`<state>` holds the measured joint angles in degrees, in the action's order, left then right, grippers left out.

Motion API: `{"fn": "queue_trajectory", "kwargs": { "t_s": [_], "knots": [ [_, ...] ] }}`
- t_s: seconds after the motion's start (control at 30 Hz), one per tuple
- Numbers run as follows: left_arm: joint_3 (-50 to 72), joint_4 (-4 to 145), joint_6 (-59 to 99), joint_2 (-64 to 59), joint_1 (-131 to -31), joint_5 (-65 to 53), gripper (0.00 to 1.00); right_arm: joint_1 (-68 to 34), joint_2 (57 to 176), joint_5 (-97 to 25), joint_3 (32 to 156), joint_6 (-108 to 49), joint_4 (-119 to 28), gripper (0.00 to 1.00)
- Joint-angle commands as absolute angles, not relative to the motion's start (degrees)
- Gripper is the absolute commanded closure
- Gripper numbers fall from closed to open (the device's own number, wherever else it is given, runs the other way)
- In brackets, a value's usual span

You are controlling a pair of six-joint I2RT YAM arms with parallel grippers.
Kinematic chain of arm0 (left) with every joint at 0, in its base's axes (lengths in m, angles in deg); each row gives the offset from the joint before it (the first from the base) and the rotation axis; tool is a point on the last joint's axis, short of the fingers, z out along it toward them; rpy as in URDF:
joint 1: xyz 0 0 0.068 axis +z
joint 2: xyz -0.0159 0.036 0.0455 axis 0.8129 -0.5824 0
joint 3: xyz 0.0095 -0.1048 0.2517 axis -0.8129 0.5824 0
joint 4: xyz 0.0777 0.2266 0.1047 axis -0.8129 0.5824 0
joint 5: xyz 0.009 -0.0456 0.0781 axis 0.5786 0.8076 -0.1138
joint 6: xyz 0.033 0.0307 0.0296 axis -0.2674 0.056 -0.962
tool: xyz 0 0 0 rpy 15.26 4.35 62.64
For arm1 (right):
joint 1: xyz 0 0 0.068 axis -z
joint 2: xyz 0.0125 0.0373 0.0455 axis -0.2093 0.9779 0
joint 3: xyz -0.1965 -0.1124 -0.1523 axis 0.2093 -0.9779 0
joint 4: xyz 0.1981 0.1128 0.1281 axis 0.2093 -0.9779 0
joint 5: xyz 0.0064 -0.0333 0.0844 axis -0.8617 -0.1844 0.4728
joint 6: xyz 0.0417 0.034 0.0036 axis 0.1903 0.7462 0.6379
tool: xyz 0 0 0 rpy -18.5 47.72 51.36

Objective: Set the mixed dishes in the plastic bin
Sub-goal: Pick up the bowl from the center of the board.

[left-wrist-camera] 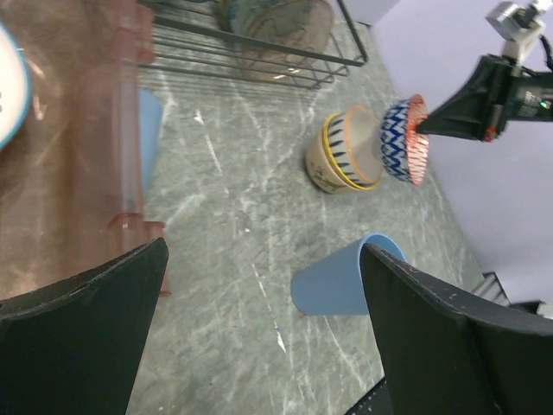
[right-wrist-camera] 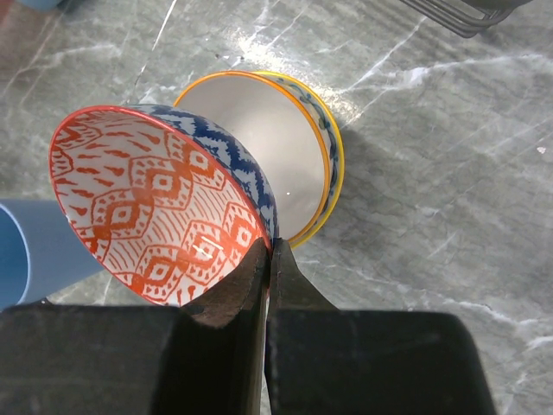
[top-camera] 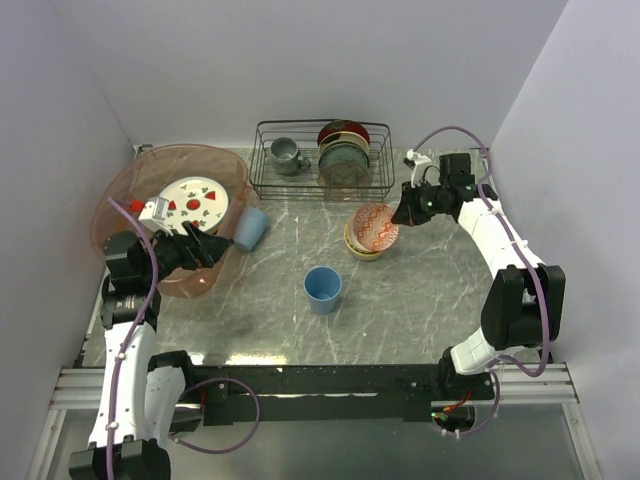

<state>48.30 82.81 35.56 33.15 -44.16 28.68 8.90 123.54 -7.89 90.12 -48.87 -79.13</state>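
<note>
- The right jaws pinch together on the rim of the red-patterned bowl (right-wrist-camera: 164, 207), which tilts over the cream bowl (right-wrist-camera: 259, 147), at 1 o'clock on the bench (top-camera: 430, 300).
- The left jaws stand wide apart, holding nothing, over the plastic bin's (top-camera: 120, 190) 4 o'clock rim; the bin sits at 10 o'clock.
- A white strawberry plate (top-camera: 195, 200) lies in the bin.
- One light-blue cup (top-camera: 250, 228) sits just beside the bin; a second light-blue cup (top-camera: 322, 290) stands at centre.

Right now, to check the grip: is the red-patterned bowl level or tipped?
Tipped: the red-patterned bowl tilts steeply, its rim pinched by the right gripper, jaws shut.
</note>
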Motion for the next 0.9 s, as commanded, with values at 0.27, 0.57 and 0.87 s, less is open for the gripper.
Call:
{"fn": "queue_trajectory", "kwargs": {
  "t_s": [0.27,0.57,0.87],
  "knots": [
    [49.71,74.02,41.2,32.36,-53.39,34.48,0.01,11.29,116.35,-0.9,86.49,-46.49,-75.17,1.0],
    [42.6,75.59,50.43,30.61,-82.27,5.17,0.01,11.73,110.82,2.44,82.19,-46.14,-73.24,1.0],
    [25.82,80.51,51.84,6.45,-112.36,-30.44,0.01,11.82,106.51,4.72,80.87,-46.57,-73.85,1.0]
  ]
}}
